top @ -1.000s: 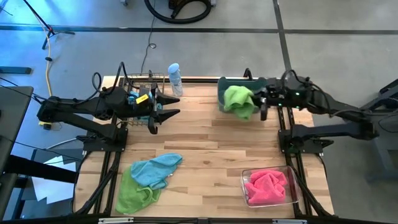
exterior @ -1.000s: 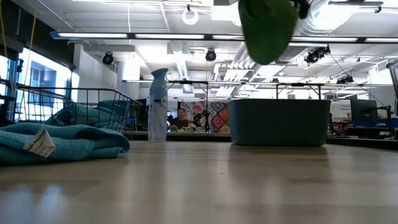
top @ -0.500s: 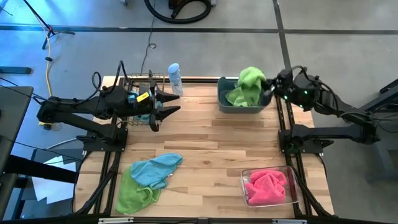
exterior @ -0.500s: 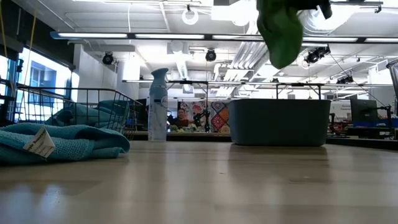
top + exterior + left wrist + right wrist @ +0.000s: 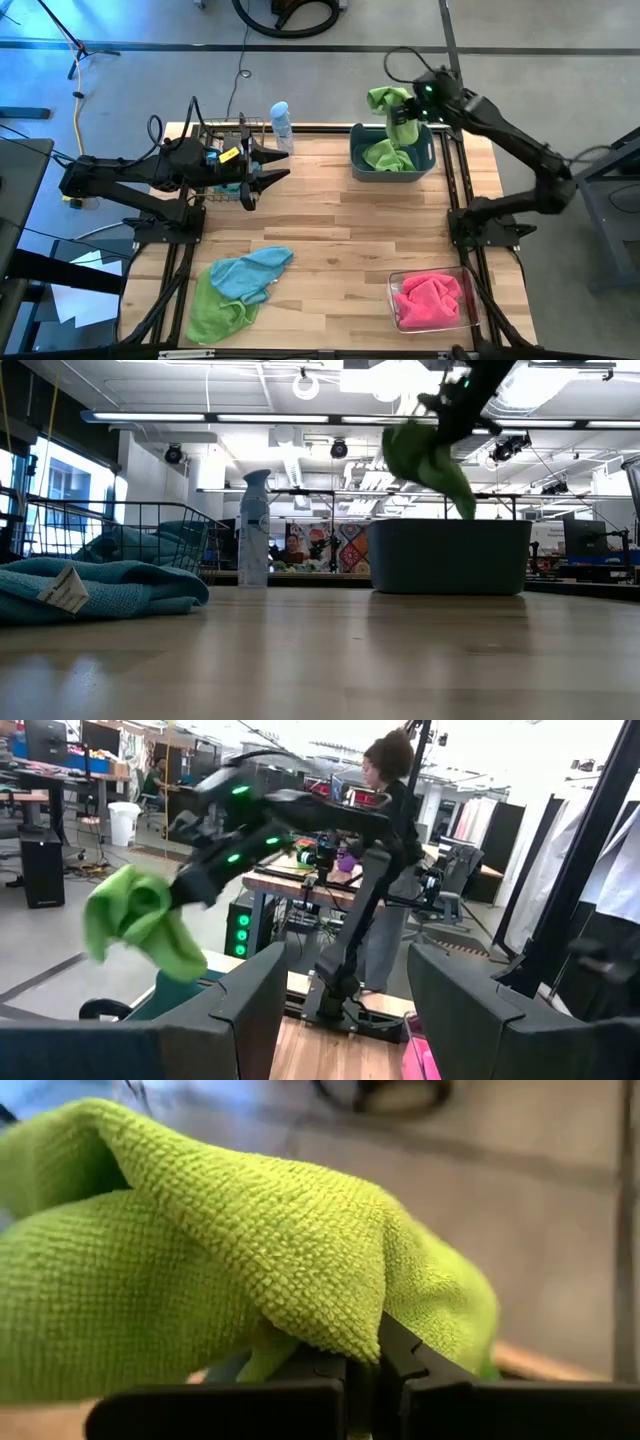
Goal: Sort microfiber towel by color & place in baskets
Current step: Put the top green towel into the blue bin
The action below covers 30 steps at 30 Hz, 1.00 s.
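My right gripper (image 5: pixel 403 112) is shut on a lime green towel (image 5: pixel 384 99), up over the far rim of the slate-blue tub (image 5: pixel 427 152). In the low view the towel (image 5: pixel 424 460) hangs above the tub (image 5: pixel 450 556), with its tail down at the rim. Green cloth (image 5: pixel 385 156) lies inside the tub; I cannot tell whether it is another towel. My left gripper (image 5: pixel 272 168) waits open beside the black wire basket (image 5: pixel 222 132), which holds blue cloth (image 5: pixel 130 544). A blue towel (image 5: pixel 250 273) and a green towel (image 5: pixel 212 316) lie near the table's near left corner. My right gripper pinches a bunched fold of the green towel (image 5: pixel 330 1330) between its two fingers. The cloth drapes over the fingertips (image 5: pixel 400 1360) and hides how many layers are caught. The towel is lifted, and it hangs slack below the gripper (image 5: pixel 450 405), slanting down toward the tub.
A pale blue spray bottle (image 5: pixel 281 124) stands at the far edge between basket and tub. The clear bin (image 5: pixel 467 320) at the near right holds pink towels (image 5: pixel 430 300). Bare wood lies across the table's middle. A person stands beyond the table (image 5: pixel 385 780).
My right gripper has swung from the tub's right side toward the far edge, turning as it went. It stays shut on the green towel, which has moved from over the tub to above and beyond its far rim.
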Motion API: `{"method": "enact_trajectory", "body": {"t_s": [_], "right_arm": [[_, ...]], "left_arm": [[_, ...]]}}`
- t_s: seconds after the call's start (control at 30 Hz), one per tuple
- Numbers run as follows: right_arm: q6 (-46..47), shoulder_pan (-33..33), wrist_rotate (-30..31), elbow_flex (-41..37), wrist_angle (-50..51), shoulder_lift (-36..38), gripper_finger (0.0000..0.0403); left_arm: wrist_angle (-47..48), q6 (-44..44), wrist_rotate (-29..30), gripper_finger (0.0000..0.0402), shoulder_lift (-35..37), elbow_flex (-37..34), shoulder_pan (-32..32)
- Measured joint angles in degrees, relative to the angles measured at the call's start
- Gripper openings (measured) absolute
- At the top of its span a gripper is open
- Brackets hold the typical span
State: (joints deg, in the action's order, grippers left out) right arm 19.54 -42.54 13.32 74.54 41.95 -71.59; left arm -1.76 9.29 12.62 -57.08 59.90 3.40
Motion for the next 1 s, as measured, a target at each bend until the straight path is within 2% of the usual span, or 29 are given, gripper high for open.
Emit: {"method": "enact_trajectory", "body": {"t_s": [0.1, 0.27, 0.47, 0.6, 0.7, 1.0], "right_arm": [[2.79, -2.77, -6.08, 0.52, 4.08, -4.87, 0.0], [5.68, -3.61, -8.0, -3.8, 7.96, -9.29, 0.0], [9.71, -3.61, -12.92, -12.96, 4.47, -9.43, 0.0], [11.44, -3.63, -12.98, -16.62, 1.94, -9.74, 0.0], [12.59, -3.61, -13.52, -17.27, 1.78, -11.13, 0.0], [11.37, -2.55, -20.48, -13.2, 4.57, -19.86, 0.0]], "left_arm": [[0.0, 0.03, 0.0, 0.0195, 0.0, 0.0, 0.0], [0.0, -0.06, 0.0, 0.0195, 0.0, 0.0, 0.04], [0.04, -0.56, -0.02, 0.0195, 0.0, 0.0, 0.02], [0.09, -0.7, -0.01, 0.0195, 0.0, 0.0, 0.02], [0.09, -0.93, 0.0, 0.0195, 0.0, 0.0, 0.02], [0.13, -0.93, 0.0, 0.0195, 0.0, 0.0, 0.0]]}}
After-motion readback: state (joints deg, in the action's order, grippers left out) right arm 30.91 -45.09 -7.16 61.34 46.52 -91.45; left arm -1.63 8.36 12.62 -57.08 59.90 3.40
